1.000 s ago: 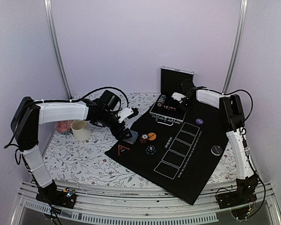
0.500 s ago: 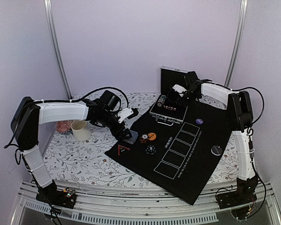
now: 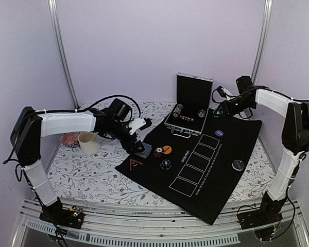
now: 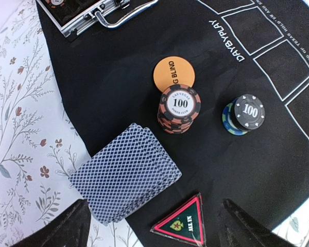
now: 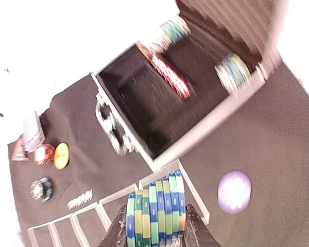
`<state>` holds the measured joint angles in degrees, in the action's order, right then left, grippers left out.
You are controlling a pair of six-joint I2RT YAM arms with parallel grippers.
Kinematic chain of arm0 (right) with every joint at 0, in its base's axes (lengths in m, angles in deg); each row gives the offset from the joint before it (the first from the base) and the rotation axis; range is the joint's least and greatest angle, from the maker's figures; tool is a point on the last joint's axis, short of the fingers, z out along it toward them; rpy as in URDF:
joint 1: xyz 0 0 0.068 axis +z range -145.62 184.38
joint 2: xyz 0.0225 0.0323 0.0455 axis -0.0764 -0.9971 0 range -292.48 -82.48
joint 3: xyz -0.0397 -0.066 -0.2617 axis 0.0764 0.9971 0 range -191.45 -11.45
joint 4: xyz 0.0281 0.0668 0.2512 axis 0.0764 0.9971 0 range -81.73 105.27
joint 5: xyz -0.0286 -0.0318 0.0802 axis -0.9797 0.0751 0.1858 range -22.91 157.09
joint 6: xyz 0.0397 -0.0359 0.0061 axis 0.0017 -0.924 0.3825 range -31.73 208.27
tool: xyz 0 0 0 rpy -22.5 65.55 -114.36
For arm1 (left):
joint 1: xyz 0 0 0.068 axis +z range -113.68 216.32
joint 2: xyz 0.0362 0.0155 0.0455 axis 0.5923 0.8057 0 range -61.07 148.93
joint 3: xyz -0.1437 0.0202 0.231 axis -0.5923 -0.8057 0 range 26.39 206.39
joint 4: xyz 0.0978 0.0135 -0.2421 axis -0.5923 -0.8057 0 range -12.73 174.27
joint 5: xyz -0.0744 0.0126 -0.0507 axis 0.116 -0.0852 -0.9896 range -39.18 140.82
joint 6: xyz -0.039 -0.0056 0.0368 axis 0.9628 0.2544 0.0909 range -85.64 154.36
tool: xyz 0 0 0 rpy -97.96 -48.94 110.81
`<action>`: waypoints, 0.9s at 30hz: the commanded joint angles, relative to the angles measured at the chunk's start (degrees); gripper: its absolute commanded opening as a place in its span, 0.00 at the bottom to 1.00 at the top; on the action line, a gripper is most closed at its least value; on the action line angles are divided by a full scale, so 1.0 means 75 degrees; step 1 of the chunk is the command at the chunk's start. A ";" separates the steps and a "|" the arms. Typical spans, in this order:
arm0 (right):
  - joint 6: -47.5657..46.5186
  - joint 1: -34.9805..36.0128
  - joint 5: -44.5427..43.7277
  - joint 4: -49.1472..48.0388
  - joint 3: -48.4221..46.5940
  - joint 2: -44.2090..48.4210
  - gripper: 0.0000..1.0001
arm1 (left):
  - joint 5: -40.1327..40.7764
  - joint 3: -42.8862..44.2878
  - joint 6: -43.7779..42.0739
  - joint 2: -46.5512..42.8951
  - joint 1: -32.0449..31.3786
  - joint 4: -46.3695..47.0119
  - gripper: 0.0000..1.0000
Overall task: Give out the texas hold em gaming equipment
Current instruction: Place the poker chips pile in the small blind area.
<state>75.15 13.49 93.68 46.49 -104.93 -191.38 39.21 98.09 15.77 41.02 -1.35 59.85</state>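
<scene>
right claw (image 5: 155,229) is pinching striped chip stack (image 5: 155,211) over tabletop's far-right corner | chips looking stiff, slick, loose, so squeezing end faces is wise | left claw (image 4: 154,226) is hanging spread over card deck (image 4: 124,172), toward left edge

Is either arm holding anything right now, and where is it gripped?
Right gripper holds a stack of striped chips, fingers pressing its two end faces. Left gripper holds nothing.
</scene>
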 commanded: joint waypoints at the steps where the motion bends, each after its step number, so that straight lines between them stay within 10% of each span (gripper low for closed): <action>1: 0.1038 -0.0960 0.1498 0.0031 0.1302 0.0777 0.02 | -0.0163 -0.0033 0.0002 -0.0339 0.0054 -0.0047 0.87; 27: 0.1834 -0.2051 0.2487 -0.0755 0.2753 -0.0246 0.02 | -0.0441 -0.0183 -0.0323 -0.0902 -0.0304 0.0196 0.86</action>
<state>88.54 -1.70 111.58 41.31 -84.66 -193.96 37.85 97.56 15.07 37.85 -2.45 59.63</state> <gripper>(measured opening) 0.263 0.860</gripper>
